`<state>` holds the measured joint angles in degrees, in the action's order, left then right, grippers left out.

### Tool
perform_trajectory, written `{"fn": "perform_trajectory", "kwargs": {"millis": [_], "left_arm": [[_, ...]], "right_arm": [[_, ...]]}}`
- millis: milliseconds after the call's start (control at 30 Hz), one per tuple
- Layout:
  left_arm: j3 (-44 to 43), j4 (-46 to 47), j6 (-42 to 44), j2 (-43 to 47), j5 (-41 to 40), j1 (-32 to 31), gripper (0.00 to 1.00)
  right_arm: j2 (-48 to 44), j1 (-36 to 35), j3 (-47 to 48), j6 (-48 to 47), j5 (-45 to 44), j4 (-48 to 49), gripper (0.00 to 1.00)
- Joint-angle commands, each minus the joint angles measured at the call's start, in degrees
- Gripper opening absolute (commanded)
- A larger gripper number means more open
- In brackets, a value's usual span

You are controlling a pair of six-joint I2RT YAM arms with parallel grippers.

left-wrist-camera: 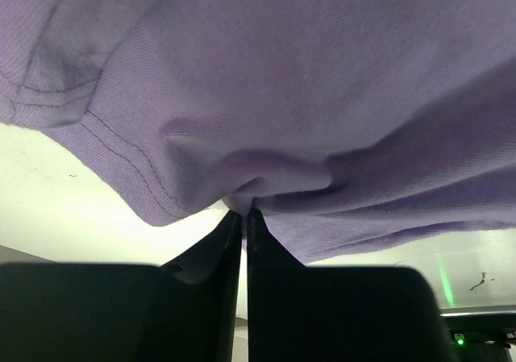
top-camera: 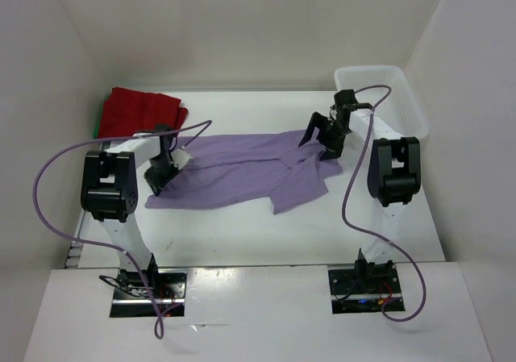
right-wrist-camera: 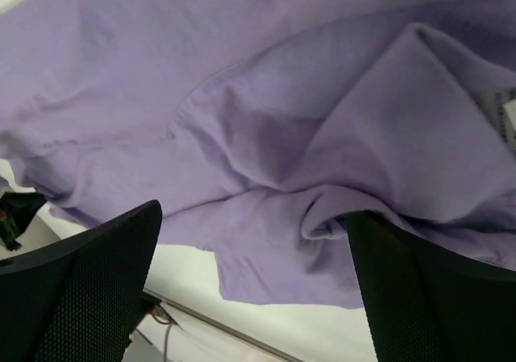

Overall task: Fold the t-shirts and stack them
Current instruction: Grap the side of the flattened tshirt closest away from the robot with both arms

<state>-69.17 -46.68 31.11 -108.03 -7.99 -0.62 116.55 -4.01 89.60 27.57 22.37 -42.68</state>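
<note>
The overhead view alone takes in the whole layout. The lavender t-shirt [top-camera: 242,168] lies spread and rumpled across the middle of the white desk [top-camera: 242,237]. The red t-shirt [top-camera: 141,112] sits folded in the far left corner, with a thin edge of the green t-shirt [top-camera: 99,124] showing at its left side. A white lattice basket [top-camera: 411,108] stands in the far right corner. The left gripper [top-camera: 161,170] is at the lavender t-shirt's left end and the right gripper [top-camera: 322,134] is over its far right part.

Only the wrist views settle the grips. In the left wrist view the left gripper [left-wrist-camera: 244,217] has its two dark fingers pressed together on a small pinched fold of lavender cloth, beside a hem with a double line of stitching. Bare desk shows below the cloth. In the right wrist view the right gripper [right-wrist-camera: 254,217] has its fingers [right-wrist-camera: 89,285] spread wide and holds nothing, with creased lavender cloth filling the view beyond them.

That view also catches a small pale label [right-wrist-camera: 504,112] at the right edge of the cloth. Its printing is too blurred to read. No other writing or brand shows.
</note>
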Motion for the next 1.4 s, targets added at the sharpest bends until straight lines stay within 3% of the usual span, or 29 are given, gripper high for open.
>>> {"fn": "perform_trajectory", "kwargs": {"millis": [0,200,467,600,700,733,767,833,1100,1133,1167,1200,1233,1333,1367], "left_arm": [[0.7,6.69,-0.62,-1.92,1.92,0.27,0.08],[3.15,6.16,-1.75,0.27,1.92,0.8,0.16],[4.91,5.02,-2.29,2.47,2.97,1.33,0.31],[5.53,4.49,-2.81,4.31,3.59,1.33,0.37],[6.15,3.96,-3.33,4.93,4.91,1.85,0.41],[6.76,3.96,-3.34,4.93,4.91,1.85,0.41],[6.76,3.96,-3.34,4.93,4.91,1.85,0.41],[6.76,3.96,-3.34,4.93,4.91,1.85,0.44],[7.81,3.96,-3.34,4.93,4.3,1.85,0.45],[7.82,3.96,-3.34,4.93,4.3,1.85,0.45],[7.82,3.96,-3.34,4.93,4.3,1.85,0.45],[7.82,3.96,-3.34,4.93,3.69,1.85,0.45],[7.82,3.96,-3.34,4.93,3.68,1.85,0.45],[8.34,3.96,-2.81,6.34,3.15,1.85,0.45],[8.35,3.96,-2.81,7.12,3.15,1.85,0.45]], "right_arm": [[-8.77,-1.26,-1.24,-2.61,-1.95,1.62,1.0],[-31.98,-5.91,-19.25,2.04,-22.52,1.82,1.0],[-33.58,-14.01,-29.82,7.58,-39.59,0.13,1.0],[-31.05,-14.01,-32.3,8.2,-38.2,6.97,1.0],[-27.53,-14.01,-32.3,7.5,-35.12,9.18,0.9],[-24.73,-14.01,-31.6,7.5,-34.59,9.89,0.84],[-23.58,-14.01,-31.59,7.5,-33.89,9.89,0.71],[-20.86,-14.01,-31.59,6.89,-32.93,11.82,0.65],[-16.45,-14.01,-32.3,7.4,-29.94,12.97,0.65],[-16.44,-13.4,-32.82,7.41,-29.32,12.97,0.61],[-15.92,-13.39,-32.83,7.41,-29.31,12.97,0.51],[-15.92,-13.39,-32.83,7.41,-28.79,12.27,0.4],[-16.53,-13.39,-32.83,7.93,-28.79,11.4,0.19],[-20.83,-13.39,-32.83,7.94,-29.48,6.22,0.0],[-22.23,-13.39,-32.83,8.46,-29.49,4.55,0.0]]}}
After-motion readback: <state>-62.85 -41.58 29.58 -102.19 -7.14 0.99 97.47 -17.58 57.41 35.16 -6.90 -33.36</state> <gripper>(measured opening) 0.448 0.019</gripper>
